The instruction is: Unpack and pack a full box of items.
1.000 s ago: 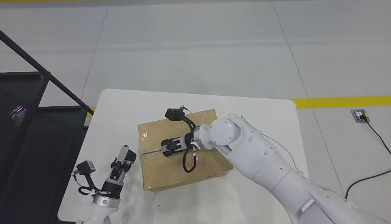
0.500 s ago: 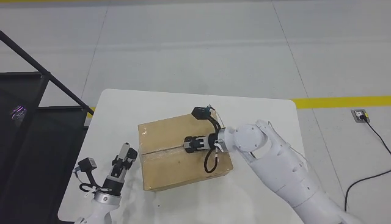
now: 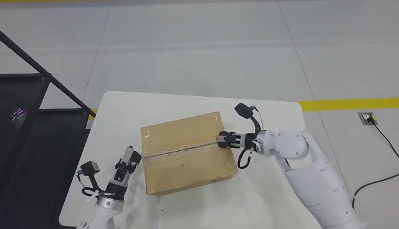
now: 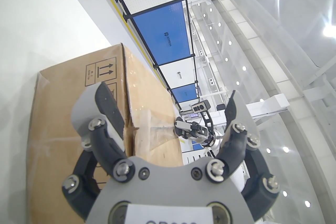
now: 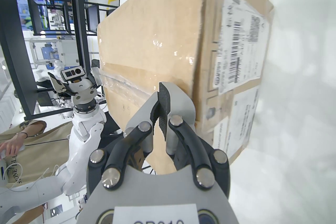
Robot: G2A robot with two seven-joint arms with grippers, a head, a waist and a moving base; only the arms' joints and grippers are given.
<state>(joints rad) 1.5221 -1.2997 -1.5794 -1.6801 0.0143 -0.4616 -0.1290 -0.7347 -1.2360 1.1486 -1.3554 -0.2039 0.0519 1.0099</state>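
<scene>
A closed cardboard box (image 3: 187,160) sits mid-table, with a clear tape seam (image 3: 181,149) running along its top. My right gripper (image 3: 223,140) is shut with nothing visible between its fingers, and its tips are at the seam's end on the box's right top edge. In the right wrist view that gripper (image 5: 161,89) rests against the box (image 5: 157,25) beside its labelled side. My left gripper (image 3: 130,155) stands open just off the box's left side, holding nothing. The left wrist view has its spread fingers (image 4: 107,104) framing the box (image 4: 65,117).
The white table (image 3: 268,116) has bare room right of the box and behind it. A black metal frame (image 3: 37,73) stands off the table's left edge. Paper labels (image 5: 236,51) cover the box's right side.
My right gripper has slid along the tape seam from the box's left-middle to its right edge. The left arm and the box have stayed put.
</scene>
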